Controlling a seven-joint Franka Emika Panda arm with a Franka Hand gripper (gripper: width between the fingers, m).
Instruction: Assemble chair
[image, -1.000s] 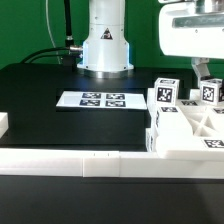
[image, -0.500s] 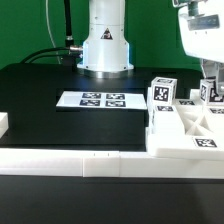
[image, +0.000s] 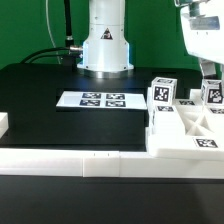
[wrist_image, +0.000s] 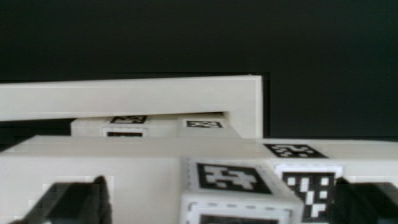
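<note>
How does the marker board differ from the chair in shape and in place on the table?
The marker board is thin and flat, while the chair is blocky, with posts rising from it. The marker board lies near the middle of the black table; the chair sits at the exterior view's right, under the gripper. Both are white and carry black-and-white square tags.

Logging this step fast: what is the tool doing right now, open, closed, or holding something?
Tool: down at the chair's tagged post; open or closed cannot be told.

Exterior: low, facing arm base; wrist: close on chair (wrist_image: 214, 160).
</note>
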